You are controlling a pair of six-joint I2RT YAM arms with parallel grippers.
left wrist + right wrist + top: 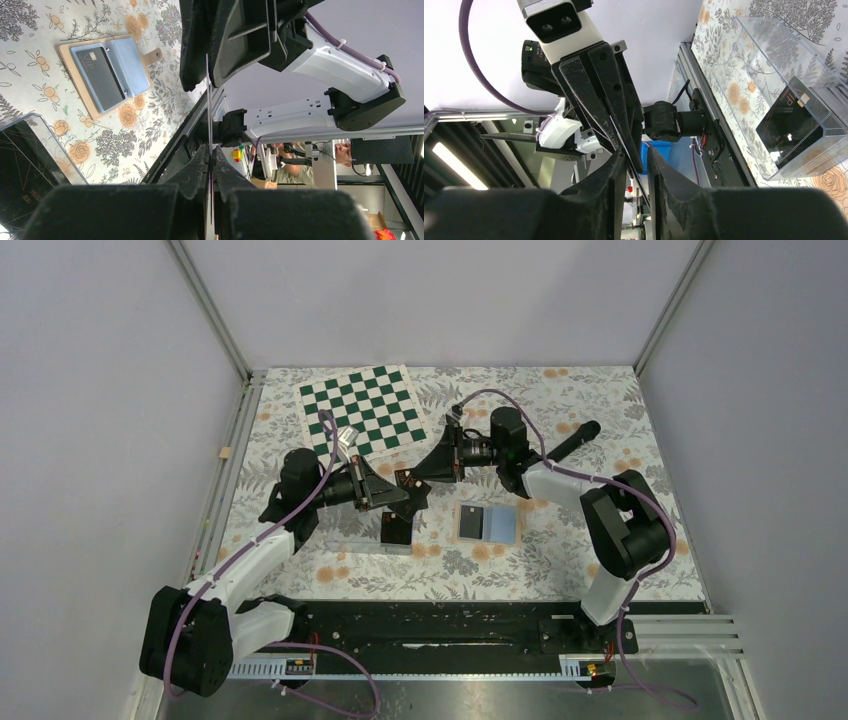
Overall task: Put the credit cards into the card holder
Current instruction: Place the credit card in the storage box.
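The tan card holder (487, 523) (107, 72) lies open on the mat, light blue lining up, with one black credit card (100, 77) in its left half. My left gripper (210, 150) (410, 492) is shut on another credit card (208, 100), held in the air and seen edge-on. My right gripper (636, 155) (424, 474) meets it from the other side. Its fingers (220, 45) straddle the card's far edge, with a visible gap between them. More black credit cards (789, 120) lie in the clear tray.
The clear plastic tray (372, 543) (774, 65) sits just under the left gripper. A green chessboard (365, 410) lies at the back, and a black microphone-like object at the back right. Grey walls close in both sides.
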